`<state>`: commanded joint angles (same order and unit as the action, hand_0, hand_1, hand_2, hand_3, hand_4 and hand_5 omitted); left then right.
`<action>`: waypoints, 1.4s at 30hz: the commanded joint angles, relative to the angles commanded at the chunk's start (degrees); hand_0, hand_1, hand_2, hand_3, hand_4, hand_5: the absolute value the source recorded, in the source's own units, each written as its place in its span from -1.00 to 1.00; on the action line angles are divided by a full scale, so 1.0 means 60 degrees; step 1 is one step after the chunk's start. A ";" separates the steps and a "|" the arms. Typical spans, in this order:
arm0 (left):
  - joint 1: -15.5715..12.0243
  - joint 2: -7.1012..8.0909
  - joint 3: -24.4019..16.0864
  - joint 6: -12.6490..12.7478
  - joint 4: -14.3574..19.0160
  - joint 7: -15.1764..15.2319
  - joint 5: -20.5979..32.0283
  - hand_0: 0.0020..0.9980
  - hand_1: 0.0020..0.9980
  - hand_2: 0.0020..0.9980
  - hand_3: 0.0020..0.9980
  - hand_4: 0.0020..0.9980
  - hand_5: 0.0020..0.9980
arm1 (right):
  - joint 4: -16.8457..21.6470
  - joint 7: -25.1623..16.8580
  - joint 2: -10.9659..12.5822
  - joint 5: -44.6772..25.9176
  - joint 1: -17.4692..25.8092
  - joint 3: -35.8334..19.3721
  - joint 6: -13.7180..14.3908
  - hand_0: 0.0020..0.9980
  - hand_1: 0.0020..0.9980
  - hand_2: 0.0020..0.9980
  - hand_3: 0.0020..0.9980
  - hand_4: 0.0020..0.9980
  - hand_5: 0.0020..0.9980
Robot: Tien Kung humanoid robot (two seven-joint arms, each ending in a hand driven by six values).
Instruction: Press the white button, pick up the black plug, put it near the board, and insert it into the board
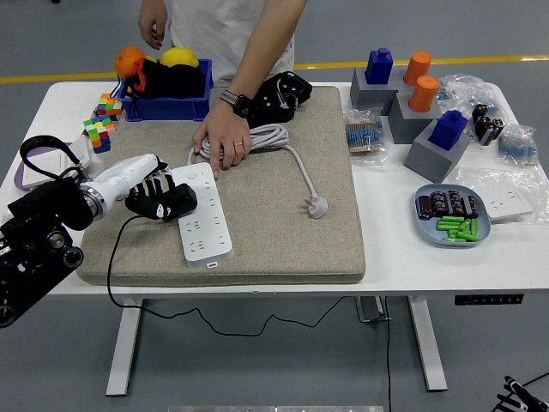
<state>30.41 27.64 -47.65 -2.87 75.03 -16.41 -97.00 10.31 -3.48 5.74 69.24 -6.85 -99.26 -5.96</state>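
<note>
On grey mat (283, 232): white board (204, 215), left hand (159, 197), black plug (171, 202).
Hand's fingers clamp plug at board's 9 o'clock edge, touching it; person's hand (221, 142) presses coiled white cable (266, 137) at 12 o'clock.

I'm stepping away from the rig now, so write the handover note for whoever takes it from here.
Left hand: at the left edge of the white power strip, fingers curled on a black plug whose black cable trails off the mat's front edge.
Right hand: still, off the table at the front right.
Strip: lies on the grey mat; a person's hand presses down on its coiled white cord at the far end. The cord's own white plug lies loose on the mat.
Done: plug picked up and brought beside the strip. Button press cannot be confirmed.
Left: line the plug up over a socket and push it in.
</note>
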 joint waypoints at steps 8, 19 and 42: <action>-0.0002 -0.0033 -0.0654 0.0272 0.0421 0.0298 -0.0100 -0.38 -0.24 -0.34 -0.13 0.62 -1.00 | 0.0000 0.0003 -0.0005 0.0002 0.0001 0.0000 0.0005 0.44 0.20 0.10 0.28 0.44 -0.05; -0.0026 -0.0256 -0.0420 0.0920 -0.0559 0.0896 0.0337 -0.37 -0.19 -0.31 -0.08 0.60 -1.00 | 0.0000 0.0010 -0.0001 -0.0027 0.0009 0.0049 0.0006 0.44 0.20 0.10 0.28 0.44 -0.05; -0.0166 -0.0328 0.0056 0.0749 -0.0742 0.0912 0.1271 0.08 0.12 0.05 0.19 0.21 -1.00 | 0.0000 0.0025 0.0050 -0.0142 -0.0005 0.0290 -0.0008 0.44 0.21 0.10 0.28 0.44 -0.05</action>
<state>29.41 25.67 -47.32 1.62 70.57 -10.94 -89.38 10.31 -3.33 6.04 68.38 -6.88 -97.53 -6.01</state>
